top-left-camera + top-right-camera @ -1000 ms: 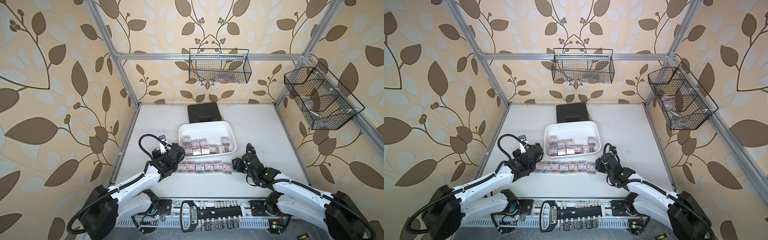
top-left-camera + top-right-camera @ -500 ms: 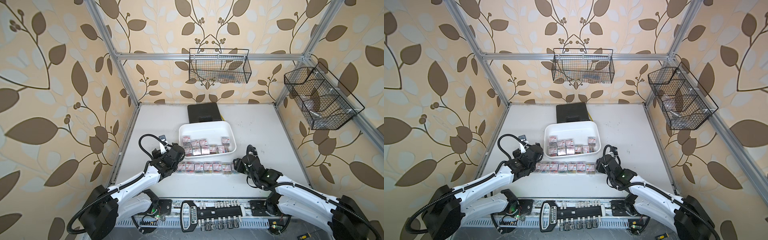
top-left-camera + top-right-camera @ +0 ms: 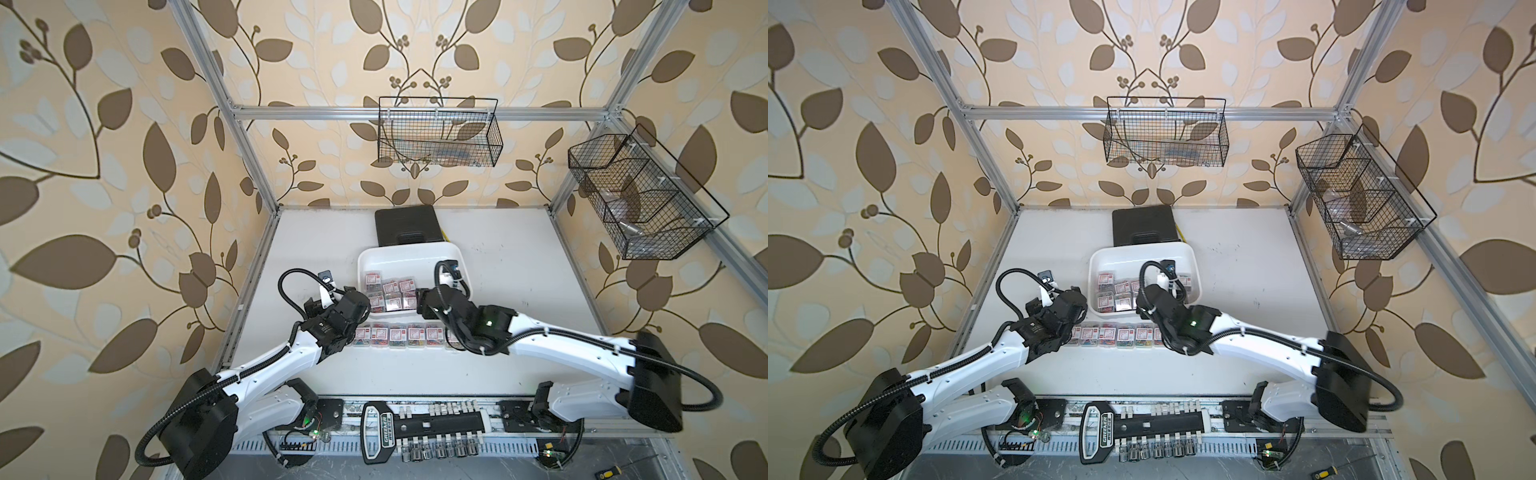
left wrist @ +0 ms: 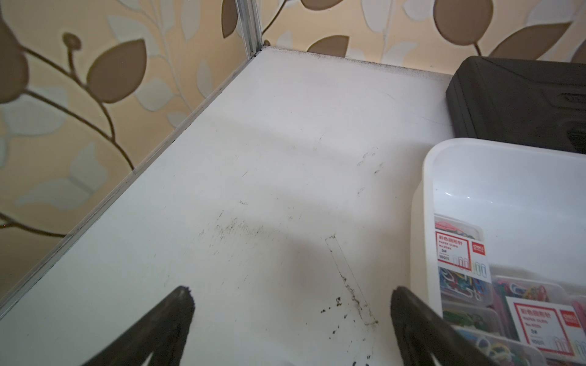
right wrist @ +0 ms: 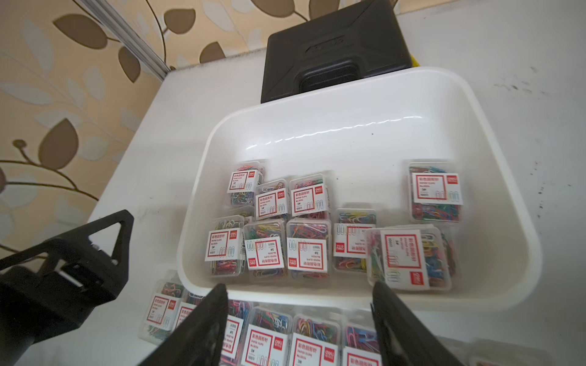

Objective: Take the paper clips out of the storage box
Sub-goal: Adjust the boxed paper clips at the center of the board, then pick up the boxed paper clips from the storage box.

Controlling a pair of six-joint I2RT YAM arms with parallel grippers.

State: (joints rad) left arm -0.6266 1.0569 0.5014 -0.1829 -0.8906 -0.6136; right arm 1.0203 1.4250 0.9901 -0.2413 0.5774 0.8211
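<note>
The white storage box [image 3: 407, 248] [image 3: 1142, 249] [image 5: 348, 136] [image 4: 421, 221] sits mid-table with several clear boxes of paper clips [image 3: 390, 293] [image 3: 1115, 293] [image 5: 306, 250] [image 4: 463, 253] in its near half. A row of more paper clip boxes [image 3: 399, 336] [image 3: 1117, 336] [image 5: 279, 336] lies on the table just in front of it. My left gripper [image 3: 355, 305] [image 3: 1073, 301] [image 4: 291, 294] is open and empty over bare table by the box's near left corner. My right gripper [image 3: 424, 303] [image 3: 1142, 301] [image 5: 299, 286] is open and empty, above the row at the box's near rim.
A black hard case [image 3: 407, 226] [image 5: 333, 47] lies right behind the storage box. Two black wire baskets [image 3: 436, 133] [image 3: 640, 195] hang on the back and right walls. A socket tool rack [image 3: 415, 428] runs along the front edge. Bare table spreads left of the box.
My right arm has swung from the right end of the row to the box's near right side, and its jaws have widened. The left arm has stayed put.
</note>
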